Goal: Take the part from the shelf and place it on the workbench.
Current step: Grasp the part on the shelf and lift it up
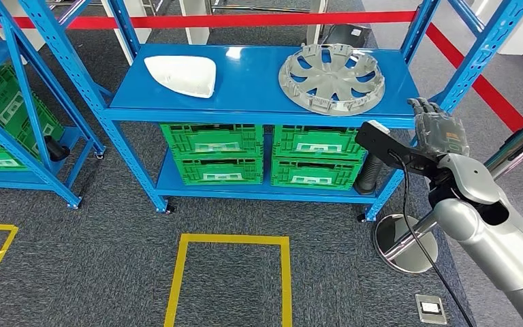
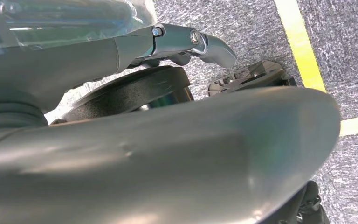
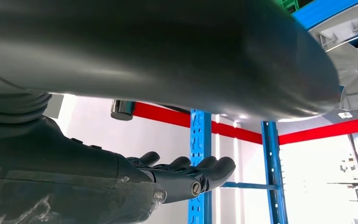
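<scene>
so our right hand [image 1: 437, 129] is up just beside the shelf [image 1: 245, 88], fingers apart holding nothing, near the hubcap [image 1: 331, 78]; left hand [image 2: 191, 44] we can't tell

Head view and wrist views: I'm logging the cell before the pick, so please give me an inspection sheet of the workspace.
Surface: blue shelf, top level carries two parts; no workbench seen.
Job's things: grey wheel cover lies flat on the right of the top level; white moulded part lies on the left, apart from it.
Clutter: four green crates stacked in two pairs on the lower level.
Robot hands: right robot hand raised beside the shelf's right post, fingers extended, holding nothing; left robot hand hangs over the carpet, grip unclear.
Cables: black cable runs down along the right arm.
Surroundings: grey carpet with yellow floor tape, red barrier tape, second blue rack at left.
</scene>
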Robot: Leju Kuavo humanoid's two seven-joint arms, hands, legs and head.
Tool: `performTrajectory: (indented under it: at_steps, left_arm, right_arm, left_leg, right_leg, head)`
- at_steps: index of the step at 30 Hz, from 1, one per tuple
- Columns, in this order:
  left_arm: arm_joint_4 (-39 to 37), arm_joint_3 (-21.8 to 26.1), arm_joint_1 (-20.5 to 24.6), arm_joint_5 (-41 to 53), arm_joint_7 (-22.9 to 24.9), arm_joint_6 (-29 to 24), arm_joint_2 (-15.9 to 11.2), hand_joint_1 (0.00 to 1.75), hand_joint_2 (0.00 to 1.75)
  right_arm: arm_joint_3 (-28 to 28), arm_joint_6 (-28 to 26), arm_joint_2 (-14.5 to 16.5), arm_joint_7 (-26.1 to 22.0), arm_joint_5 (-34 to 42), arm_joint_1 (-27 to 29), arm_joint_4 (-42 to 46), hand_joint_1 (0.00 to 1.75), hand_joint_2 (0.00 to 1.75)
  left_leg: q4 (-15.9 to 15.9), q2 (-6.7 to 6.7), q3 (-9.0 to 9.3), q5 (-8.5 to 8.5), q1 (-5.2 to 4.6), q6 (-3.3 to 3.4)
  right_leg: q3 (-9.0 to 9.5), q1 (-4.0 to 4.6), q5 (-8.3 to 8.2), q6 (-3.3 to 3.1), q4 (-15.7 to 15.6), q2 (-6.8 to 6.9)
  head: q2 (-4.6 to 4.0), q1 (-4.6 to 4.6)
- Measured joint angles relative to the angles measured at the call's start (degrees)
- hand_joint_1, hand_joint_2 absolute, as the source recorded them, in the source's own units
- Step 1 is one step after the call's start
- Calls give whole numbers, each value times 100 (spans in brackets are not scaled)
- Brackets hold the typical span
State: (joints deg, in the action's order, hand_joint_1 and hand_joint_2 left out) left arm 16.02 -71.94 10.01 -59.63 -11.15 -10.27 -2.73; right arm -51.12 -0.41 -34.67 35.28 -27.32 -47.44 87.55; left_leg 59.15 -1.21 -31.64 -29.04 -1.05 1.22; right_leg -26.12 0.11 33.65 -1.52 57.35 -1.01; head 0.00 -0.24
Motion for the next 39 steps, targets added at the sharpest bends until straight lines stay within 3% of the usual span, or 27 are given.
performTrajectory:
  at_steps: [12,16,18,21,22,23,25,26,28,30,31,33,34,36,37,38,39]
  left_arm:
    - [-4,-8,13,7,40,27,-1,0,0]
    - [-7,-8,26,7,46,74,-9,0,0]
    - [-10,-9,24,7,50,91,-9,0,0]
    - [-14,-10,16,9,52,93,-9,0,0]
    - [-15,-10,14,10,54,93,-9,0,0]
    - [-15,-10,13,11,57,93,-10,0,0]
    - [-21,-10,12,13,64,93,-20,0,0]
    - [-27,-10,15,14,66,96,-29,0,0]
    - [-40,-10,23,15,63,105,-49,0,0]
    - [-44,-10,31,16,63,115,-54,0,0]
    - [-44,-10,32,17,64,117,-54,0,0]
    - [-44,-10,42,34,68,117,-55,0,0]
    - [-44,-10,52,46,67,118,-55,0,0]
    - [-44,-10,80,71,64,120,-51,0,0]
    - [-44,-10,91,77,62,122,-48,0,0]
    - [-43,-10,96,81,61,125,-43,0,0]
    - [-43,-10,95,84,62,128,-38,0,0]
  right_arm:
    - [9,10,-4,0,0,99,1,0,0]
    - [34,2,-11,0,0,113,25,0,0]
    - [56,-6,-31,0,1,108,46,0,0]
    - [55,-9,-56,0,18,153,49,0,0]
    - [54,-9,-56,0,30,178,49,0,0]
    - [53,-10,-57,0,40,192,49,0,0]
    - [54,-11,-60,0,57,208,48,0,0]
    - [49,-12,-70,0,60,211,50,0,0]
    - [41,-12,-86,0,65,249,52,0,0]
    - [37,-16,-89,0,66,273,56,0,0]
    - [38,-21,-87,0,67,274,57,0,0]
    - [42,-39,-82,0,67,260,61,0,0]
    - [43,-49,-82,0,68,258,62,0,0]
    - [38,-62,-82,0,70,267,62,0,0]
    - [34,-66,-82,0,72,275,62,0,0]
    - [31,-67,-82,0,74,279,62,0,0]
    - [29,-69,-82,0,76,278,62,0,0]
  left_leg:
    - [6,-1,-2,-3,-6,4]
    - [-175,6,57,79,11,87]
    - [-352,17,122,156,60,107]
    - [-387,17,141,155,101,89]
    - [-378,14,152,136,123,62]
    - [-356,10,169,105,154,23]
    - [-271,-3,197,7,213,-89]
    - [-202,-9,189,-48,225,-151]
    - [-116,-28,133,-90,204,-246]
    - [-104,-40,100,-88,191,-296]
    - [-79,-32,85,-116,193,-317]
    - [253,-8,-64,-292,188,-345]
    - [605,5,-231,-433,176,-345]
    - [1365,12,-623,-647,138,-314]
    - [1565,14,-756,-624,114,-275]
    - [1553,15,-803,-486,85,-217]
    - [1336,15,-764,-253,49,-138]
  right_leg:
    - [0,-6,-5,9,-9,-1]
    - [-2,-23,-21,72,-70,4]
    - [-187,-30,125,107,229,29]
    - [-885,-107,421,204,1294,50]
    - [-1049,-143,354,244,1455,56]
    - [-1108,-181,158,290,1385,62]
    - [-982,-256,-357,415,787,80]
    - [-899,-279,-503,449,497,76]
    - [-859,-281,-507,386,306,60]
    - [-896,-288,-477,236,326,49]
    - [-897,-294,-465,191,331,49]
    - [-859,-291,-445,119,323,52]
    - [-835,-273,-436,95,317,55]
    - [-791,-220,-409,53,311,62]
    - [-765,-187,-390,28,311,63]
    - [-733,-148,-369,2,310,60]
    - [-694,-108,-345,-20,307,54]
  head:
    - [0,-1]
    - [0,-8]
    - [0,9]
    - [0,39]
    - [0,43]
    - [0,44]
    - [0,54]
    - [0,88]
    - [0,116]
    - [0,77]
    - [0,42]
    - [0,-19]
    - [0,-51]
    - [0,-96]
    - [0,-108]
    - [0,-120]
    - [0,-127]
